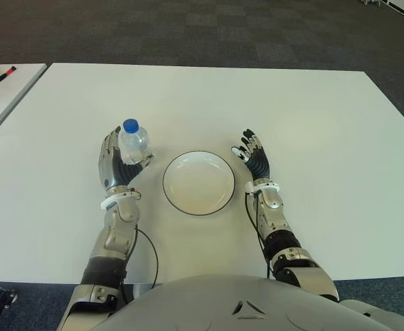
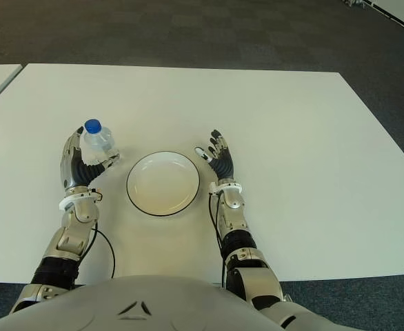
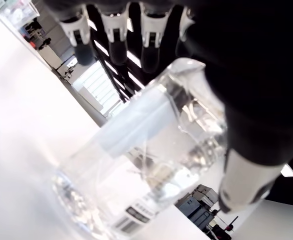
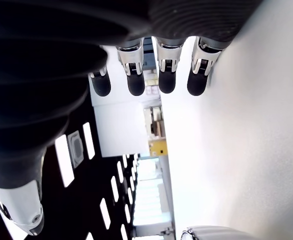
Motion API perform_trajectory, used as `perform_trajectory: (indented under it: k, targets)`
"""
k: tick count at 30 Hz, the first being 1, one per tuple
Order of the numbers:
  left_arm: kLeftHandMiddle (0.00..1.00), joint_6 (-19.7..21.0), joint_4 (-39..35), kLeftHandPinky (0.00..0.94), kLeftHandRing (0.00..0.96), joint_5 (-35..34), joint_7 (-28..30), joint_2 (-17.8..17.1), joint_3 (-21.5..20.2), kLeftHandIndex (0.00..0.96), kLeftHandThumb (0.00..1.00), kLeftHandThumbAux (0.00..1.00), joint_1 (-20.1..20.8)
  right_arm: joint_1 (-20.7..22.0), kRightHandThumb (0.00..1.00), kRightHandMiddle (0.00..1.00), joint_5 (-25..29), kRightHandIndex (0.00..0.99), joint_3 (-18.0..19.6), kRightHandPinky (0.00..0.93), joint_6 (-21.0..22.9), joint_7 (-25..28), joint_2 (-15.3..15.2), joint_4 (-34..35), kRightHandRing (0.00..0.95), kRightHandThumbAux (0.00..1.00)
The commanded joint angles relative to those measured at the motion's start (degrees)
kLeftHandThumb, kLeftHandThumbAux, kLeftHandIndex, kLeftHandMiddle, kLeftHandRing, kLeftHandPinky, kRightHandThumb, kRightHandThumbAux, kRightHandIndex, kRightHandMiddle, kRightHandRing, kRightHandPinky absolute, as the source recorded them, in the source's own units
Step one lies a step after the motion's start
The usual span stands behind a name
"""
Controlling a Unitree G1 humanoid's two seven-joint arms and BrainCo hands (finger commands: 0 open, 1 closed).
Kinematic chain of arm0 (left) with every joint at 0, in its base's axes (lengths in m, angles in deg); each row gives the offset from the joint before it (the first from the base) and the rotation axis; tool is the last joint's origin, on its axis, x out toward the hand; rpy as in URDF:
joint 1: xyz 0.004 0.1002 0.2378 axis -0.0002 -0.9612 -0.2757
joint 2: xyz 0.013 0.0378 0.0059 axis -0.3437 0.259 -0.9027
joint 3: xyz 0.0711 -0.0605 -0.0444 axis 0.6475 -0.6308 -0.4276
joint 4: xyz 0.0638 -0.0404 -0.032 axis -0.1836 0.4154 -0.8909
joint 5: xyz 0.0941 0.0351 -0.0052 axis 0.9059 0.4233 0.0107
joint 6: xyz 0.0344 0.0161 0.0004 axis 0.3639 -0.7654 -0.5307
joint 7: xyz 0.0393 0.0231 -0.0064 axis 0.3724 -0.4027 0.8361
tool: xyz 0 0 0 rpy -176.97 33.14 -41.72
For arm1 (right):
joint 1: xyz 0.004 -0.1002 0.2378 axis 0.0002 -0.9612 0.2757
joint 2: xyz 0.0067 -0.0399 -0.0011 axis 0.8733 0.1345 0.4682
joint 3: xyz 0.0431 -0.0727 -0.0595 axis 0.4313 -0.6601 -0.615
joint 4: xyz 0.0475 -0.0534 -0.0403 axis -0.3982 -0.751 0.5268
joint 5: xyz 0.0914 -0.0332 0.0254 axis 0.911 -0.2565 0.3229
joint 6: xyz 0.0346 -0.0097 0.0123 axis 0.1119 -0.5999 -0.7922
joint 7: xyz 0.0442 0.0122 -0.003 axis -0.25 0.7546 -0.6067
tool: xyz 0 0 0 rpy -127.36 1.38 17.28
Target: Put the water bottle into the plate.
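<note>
A small clear water bottle with a blue cap stands upright on the white table, left of the plate. My left hand cups it: the straight fingers stand on its far left side and the thumb lies against its right side, so the hand is not closed round the bottle. The white plate, with a dark rim, lies empty between my hands. My right hand shows just right of the plate, its fingers spread and holding nothing.
A second white table stands at the far left with markers on it. Dark carpet lies beyond the table's far edge. Bare table surface stretches behind and to the right of the plate.
</note>
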Motion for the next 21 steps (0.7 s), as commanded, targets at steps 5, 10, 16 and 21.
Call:
perform_trajectory:
  k: [5,10,16,21]
  targets:
    - [0.100,0.69,0.74,0.090,0.079,-1.41,1.46,0.64,0.67,0.056,0.000,0.779,0.58,-2.48,0.018,0.000,0.17,0.000,0.21,0.031,2.68,0.03,0.17,-2.70,0.000,0.676]
    - [0.106,-0.04,0.74,0.101,0.089,-3.47,3.12,0.79,0.47,0.053,0.000,0.770,0.60,-2.50,0.017,0.000,0.18,0.000,0.21,0.030,2.64,0.14,0.18,-2.67,0.000,0.681]
    - [0.112,-0.88,0.93,0.112,0.100,-5.77,4.61,1.13,0.19,0.045,0.000,0.749,0.80,-2.41,0.018,0.000,0.00,0.000,0.18,0.032,2.67,-0.09,0.14,-2.74,0.000,0.676]
    - [0.112,-1.87,1.72,0.108,0.102,-6.33,4.56,1.10,0.45,0.042,0.000,0.730,1.22,-2.38,0.021,0.000,0.08,0.000,0.22,0.033,2.44,0.05,0.12,-2.76,0.000,0.668]
